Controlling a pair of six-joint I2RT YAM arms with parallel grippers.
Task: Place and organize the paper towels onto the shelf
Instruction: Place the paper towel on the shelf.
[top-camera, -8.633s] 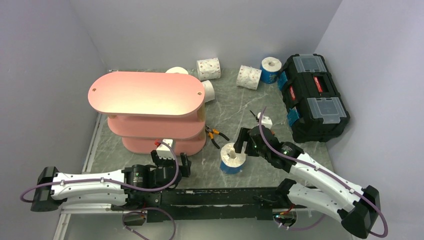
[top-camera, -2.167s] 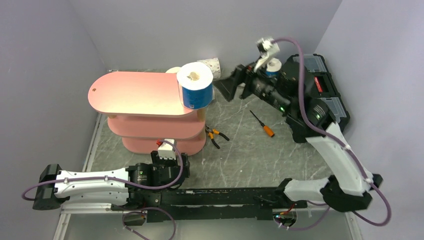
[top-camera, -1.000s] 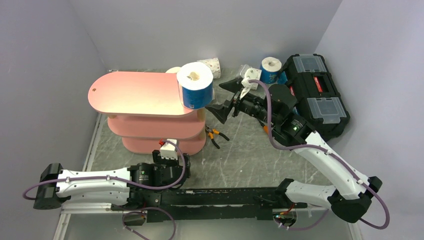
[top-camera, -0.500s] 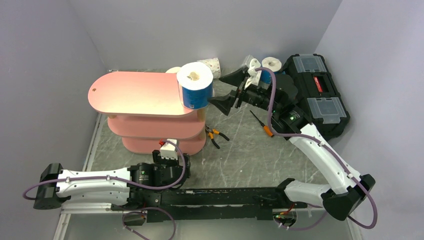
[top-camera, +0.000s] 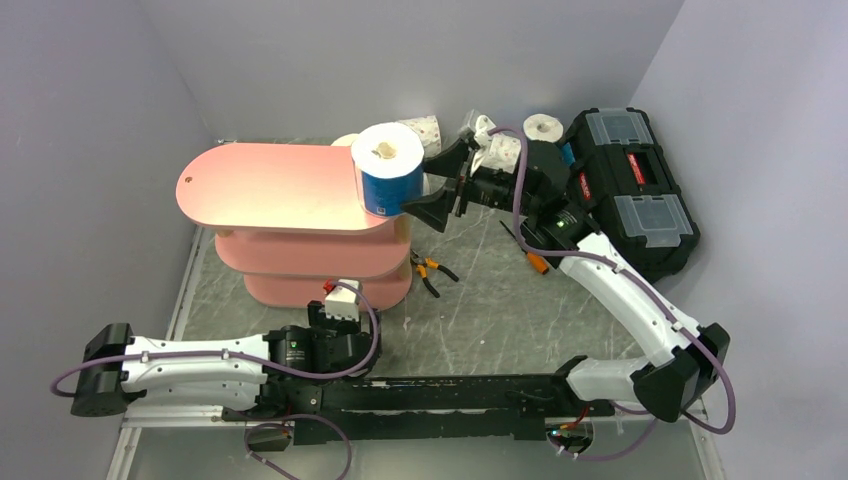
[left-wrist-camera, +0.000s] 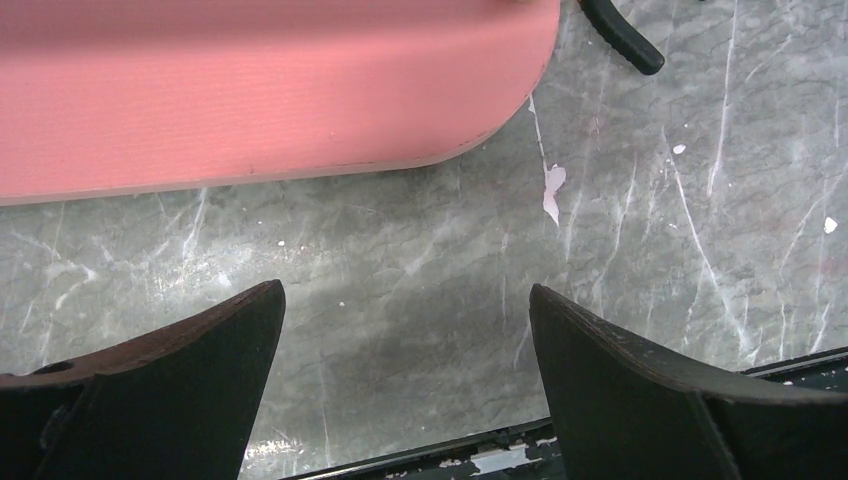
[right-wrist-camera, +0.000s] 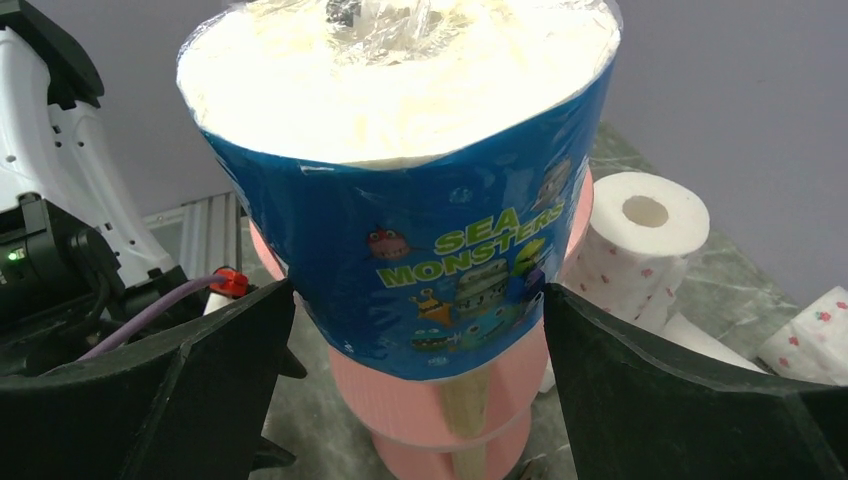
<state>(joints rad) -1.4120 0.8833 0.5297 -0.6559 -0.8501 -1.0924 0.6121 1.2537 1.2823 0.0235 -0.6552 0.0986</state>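
soft, even light, faint shadows, sharp overhead view; slight glare on the blue-wrapped roll (right-wrist-camera: 400, 200).

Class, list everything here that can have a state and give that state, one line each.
blue-wrapped roll: upright on the right end of the shelf, top board
right gripper: open, jaws either side of the blue-wrapped roll
left gripper: open, empty, low over the table
black toolbox: closed
second blue roll: upright on the table, unshelved

The left hand (left-wrist-camera: 405, 300) hangs low over the grey marbled worktop (left-wrist-camera: 650, 250), its 2 black fingers (left-wrist-camera: 170, 390) spread wide with nothing between them. Ahead lies the rounded end of the pink shelf (left-wrist-camera: 250, 90) board; a black handle (left-wrist-camera: 620, 40) pokes in top right.
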